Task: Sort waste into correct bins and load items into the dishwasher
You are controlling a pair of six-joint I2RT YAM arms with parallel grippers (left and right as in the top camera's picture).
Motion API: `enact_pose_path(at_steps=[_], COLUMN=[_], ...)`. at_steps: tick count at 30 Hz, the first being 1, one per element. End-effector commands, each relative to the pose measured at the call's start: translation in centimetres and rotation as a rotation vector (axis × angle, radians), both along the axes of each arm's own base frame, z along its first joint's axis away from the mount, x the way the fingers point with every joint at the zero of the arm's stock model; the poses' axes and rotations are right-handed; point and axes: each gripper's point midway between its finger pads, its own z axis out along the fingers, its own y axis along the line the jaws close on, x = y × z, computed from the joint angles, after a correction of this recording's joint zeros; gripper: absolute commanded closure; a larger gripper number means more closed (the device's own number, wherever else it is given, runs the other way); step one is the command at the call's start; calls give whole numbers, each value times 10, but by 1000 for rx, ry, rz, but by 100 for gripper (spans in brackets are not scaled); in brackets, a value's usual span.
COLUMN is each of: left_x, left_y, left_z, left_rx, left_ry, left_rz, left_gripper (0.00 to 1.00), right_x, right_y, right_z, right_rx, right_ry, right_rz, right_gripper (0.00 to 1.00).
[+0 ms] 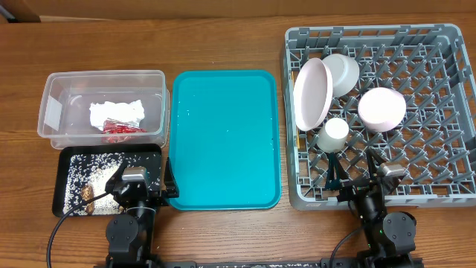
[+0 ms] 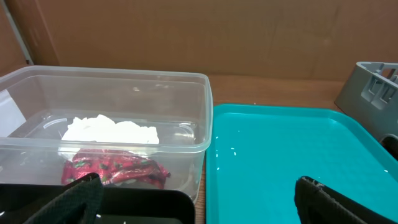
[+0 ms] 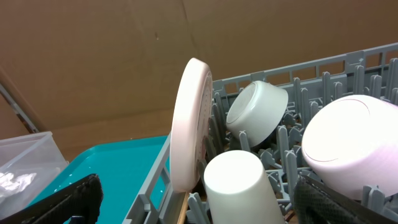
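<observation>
The grey dish rack (image 1: 439, 171) at the right holds the pale pink plate (image 1: 312, 94) on edge, the white bowl (image 1: 342, 73), the pink bowl (image 1: 382, 109) upside down and the cream cup (image 1: 333, 135) upside down; all four also show in the right wrist view, plate (image 3: 188, 124), cup (image 3: 239, 186). The clear tub (image 1: 104, 108) holds the white napkin (image 1: 115, 111) and red wrapper (image 1: 119, 129). The black tray (image 1: 74, 167) holds rice and brown scraps (image 1: 88, 192). My left gripper (image 1: 141, 182) is open and empty at the black tray's front right. My right gripper (image 1: 362, 173) is open and empty at the rack's front edge.
The teal serving tray (image 1: 224, 138) lies bare between the bins and the rack. A brown cardboard wall stands behind the table. The wooden table's front edge runs just below both arms.
</observation>
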Motion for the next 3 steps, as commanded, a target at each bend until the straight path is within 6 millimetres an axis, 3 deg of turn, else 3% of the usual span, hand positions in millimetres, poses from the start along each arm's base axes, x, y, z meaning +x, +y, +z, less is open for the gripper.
enact_pose_path(at_steps=[1, 3], left_x=[0, 0], left_y=[-2, -2], left_z=[1, 1], left_rx=[14, 14], left_ry=[-10, -10], left_rz=[-12, -12], left_gripper=[0, 0], right_x=[0, 0], right_y=[-1, -1], right_z=[-2, -2], right_rx=[2, 2], right_ry=[-4, -4], right_rz=[-4, -4], right_gripper=[0, 0])
